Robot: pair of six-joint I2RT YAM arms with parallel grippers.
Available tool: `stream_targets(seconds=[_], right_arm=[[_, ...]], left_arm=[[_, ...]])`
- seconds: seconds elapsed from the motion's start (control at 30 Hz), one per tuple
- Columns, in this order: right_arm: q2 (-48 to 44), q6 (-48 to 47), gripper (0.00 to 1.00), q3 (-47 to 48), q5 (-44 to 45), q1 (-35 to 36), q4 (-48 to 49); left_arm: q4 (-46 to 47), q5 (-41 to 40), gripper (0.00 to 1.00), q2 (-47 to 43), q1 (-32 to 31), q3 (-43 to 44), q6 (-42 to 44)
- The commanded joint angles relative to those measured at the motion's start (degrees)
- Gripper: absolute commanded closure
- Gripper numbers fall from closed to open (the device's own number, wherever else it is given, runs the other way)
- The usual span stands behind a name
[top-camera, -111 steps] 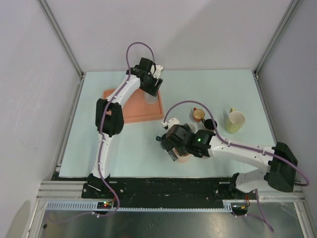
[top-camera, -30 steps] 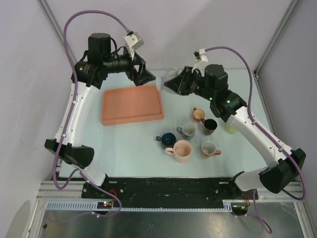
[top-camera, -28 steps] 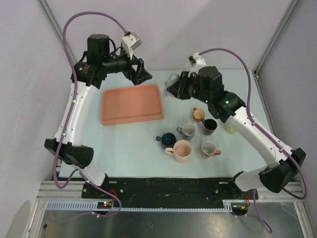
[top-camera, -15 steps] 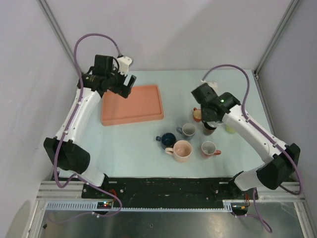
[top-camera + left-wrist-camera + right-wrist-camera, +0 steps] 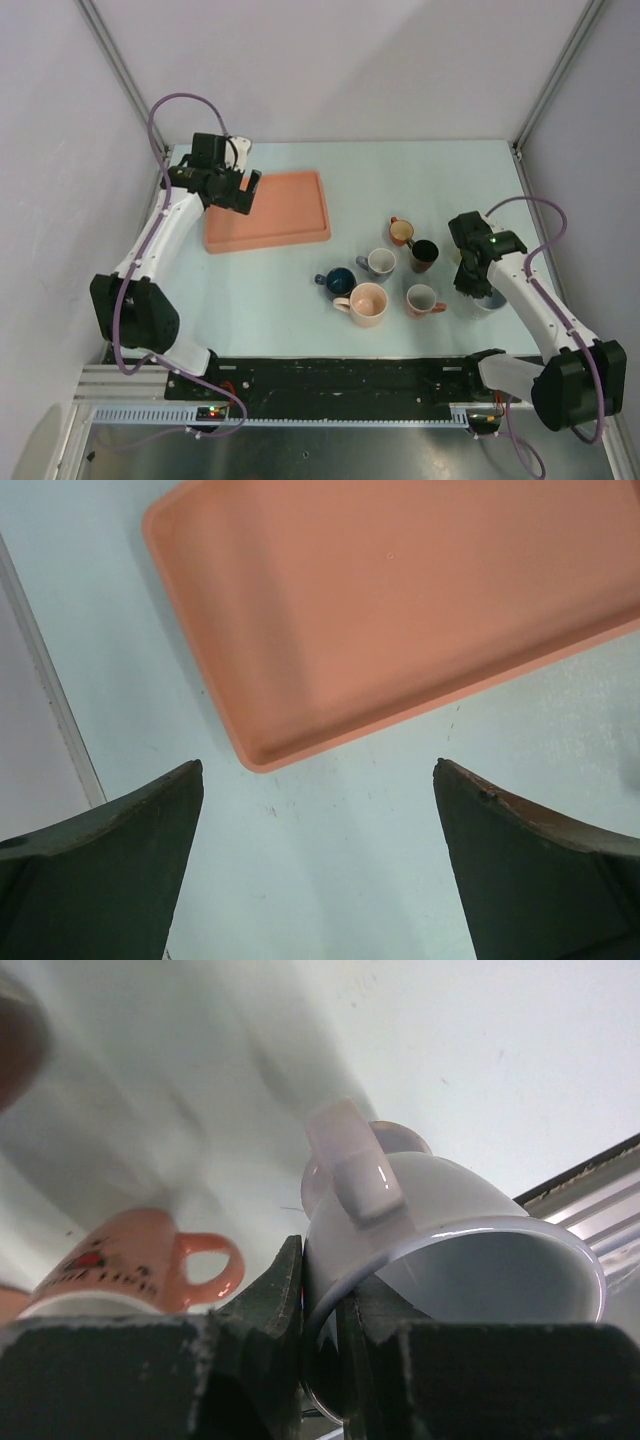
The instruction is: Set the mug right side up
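White mug (image 5: 450, 1195) is pinched by its rim in the right gripper (image 5: 320, 1295). The fingers are nearly pressed together with just the thin wall between them, and one sits inside the mouth. On the wrist cam the handle points up and the mouth faces the camera, so the mug is upright. From above it's low at the right side of the table (image 5: 420, 180), toward the near edge, mostly hidden under the gripper. Can't tell if it's touching the table or hanging just over it.

Just to its left is a small pink mug (image 5: 424, 299) standing mouth up, handle toward the white one. Further left there's a bunch more: red mug (image 5: 401, 233), dark mug (image 5: 424, 252), grey mug (image 5: 378, 263), blue mug (image 5: 338, 280) and a big pink mug (image 5: 367, 304).

Left gripper (image 5: 318, 780) is spread wide with nothing in it, hanging above the table by a corner of the orange tray (image 5: 400, 600), well apart from all the mugs.
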Motion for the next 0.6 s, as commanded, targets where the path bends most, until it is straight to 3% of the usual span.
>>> stream_targets(seconds=[0.0, 0.37, 0.57], right_arm=[[0.00, 2.87, 1.00, -5.04, -1.01, -3.89, 8.09], [4.39, 4.33, 0.98, -13.13, -3.46, -7.51, 20.21], [2.66, 3.65, 0.57, -13.32, -4.23, -7.50, 19.88]], left_arm=[[3.91, -2.10, 0.00, -3.90, 0.69, -1.18, -2.19], [5.25, -1.28, 0.00, -6.09, 1.95, -3.20, -3.48], [5.87, -0.41, 0.00, -6.81, 2.57, -4.66, -4.90]])
